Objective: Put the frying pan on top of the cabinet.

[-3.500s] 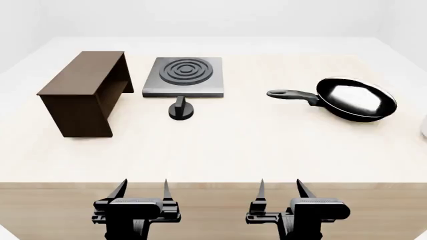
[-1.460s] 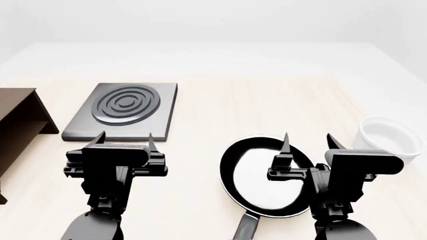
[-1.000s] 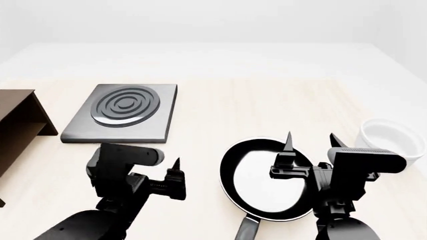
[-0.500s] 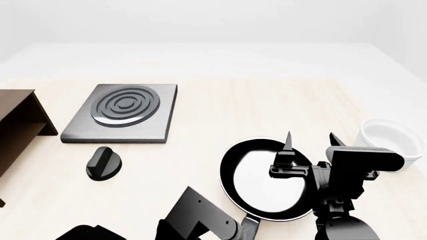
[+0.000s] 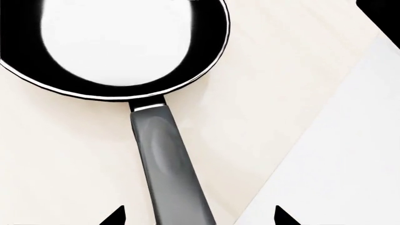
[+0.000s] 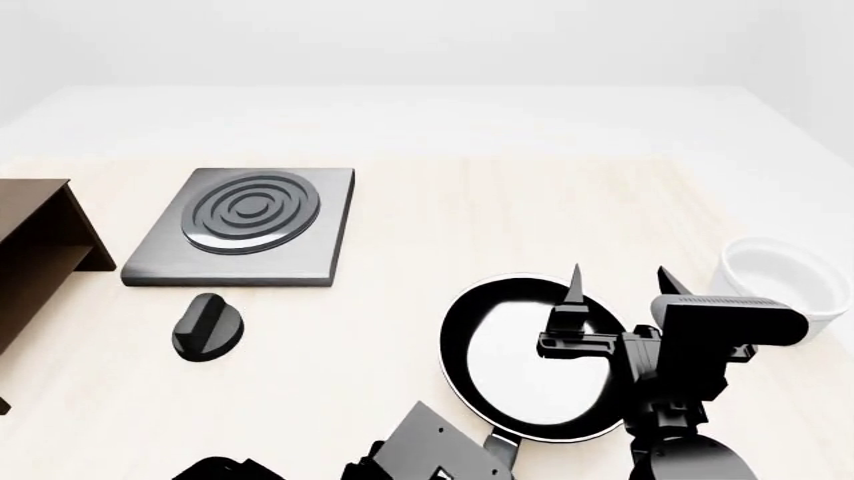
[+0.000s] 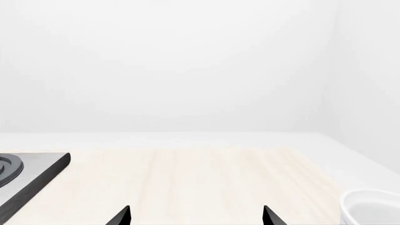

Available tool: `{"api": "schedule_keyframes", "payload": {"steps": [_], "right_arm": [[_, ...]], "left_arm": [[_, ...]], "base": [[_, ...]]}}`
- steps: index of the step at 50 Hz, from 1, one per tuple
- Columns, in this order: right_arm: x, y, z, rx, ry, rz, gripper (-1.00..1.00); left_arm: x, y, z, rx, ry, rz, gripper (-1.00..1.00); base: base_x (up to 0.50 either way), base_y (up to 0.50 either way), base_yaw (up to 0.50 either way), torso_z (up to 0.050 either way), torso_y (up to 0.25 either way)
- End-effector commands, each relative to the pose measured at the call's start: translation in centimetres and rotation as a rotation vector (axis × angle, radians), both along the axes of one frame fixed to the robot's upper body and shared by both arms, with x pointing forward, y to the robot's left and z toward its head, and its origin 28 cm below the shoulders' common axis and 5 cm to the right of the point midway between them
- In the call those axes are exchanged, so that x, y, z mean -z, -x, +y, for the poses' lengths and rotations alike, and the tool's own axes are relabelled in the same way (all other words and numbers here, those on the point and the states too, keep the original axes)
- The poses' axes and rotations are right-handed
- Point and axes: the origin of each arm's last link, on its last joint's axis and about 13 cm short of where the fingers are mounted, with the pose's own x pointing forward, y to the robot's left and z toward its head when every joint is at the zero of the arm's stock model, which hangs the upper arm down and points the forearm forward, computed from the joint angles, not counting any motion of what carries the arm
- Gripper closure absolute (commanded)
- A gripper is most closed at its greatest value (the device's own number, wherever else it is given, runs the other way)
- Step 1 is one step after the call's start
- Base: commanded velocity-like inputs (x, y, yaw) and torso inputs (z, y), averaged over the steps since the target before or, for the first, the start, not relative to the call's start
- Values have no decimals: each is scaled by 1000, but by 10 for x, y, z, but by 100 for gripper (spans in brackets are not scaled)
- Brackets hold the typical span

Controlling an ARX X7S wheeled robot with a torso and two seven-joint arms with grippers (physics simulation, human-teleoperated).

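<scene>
frying pan (image 6: 527,360): flat on bench (image 6: 441,230), near front edge, right of middle; handle (image 5: 168,164) pointing at front edge, so reachable from robot side.
left gripper (image 5: 196,216): directly over handle, fingers (image 5: 115,216) spread wide either side of it, nothing held; lined up across handle, looks like pre-grasp, not yet closed.
right gripper (image 6: 621,300): raised above pan's right part, fingers wide, empty; pointing at far edge, wrist camera sees bench, wall, hob's edge and white bowl, probably parked clear.
cabinet (image 6: 40,250): at left edge of bench, only partly in view, flat top bare; well apart from pan, so long carry to left.
hob (image 6: 247,225): between cabinet and pan, toward far side; likely to be passed over.
knob (image 6: 207,325): just in front of hob, loose on bench.
white bowl (image 6: 781,280): near right edge, just beside right gripper.
task state: pan not yet lifted.
</scene>
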Motion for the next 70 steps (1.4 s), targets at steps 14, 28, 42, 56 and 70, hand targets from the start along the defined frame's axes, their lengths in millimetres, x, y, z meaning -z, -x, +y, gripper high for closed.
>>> {"api": "schedule_keyframes", "payload": {"steps": [14, 28, 42, 56, 70], "right_arm": [[3, 3, 1, -11, -17, -3, -100], [5, 4, 5, -33, -22, -1, -100], [5, 5, 3, -30, -23, -2, -100], [3, 6, 0, -14, -28, -9, -100], [6, 6, 0, -13, -35, -8, -100]], "left_arm": [[40, -29, -14, -62, -88, 148, -100], [49, -33, -12, -54, -90, 174, 100], [16, -39, 5, -209, -67, 23, 100], [-39, -50, 76, -570, 11, -201, 100], [-102, -76, 127, -820, -1, -402, 100]], "base": [[0, 0, 0, 0, 0], [0, 0, 0, 0, 0], [0, 0, 0, 0, 0], [0, 0, 0, 0, 1], [0, 0, 0, 0, 2]]}}
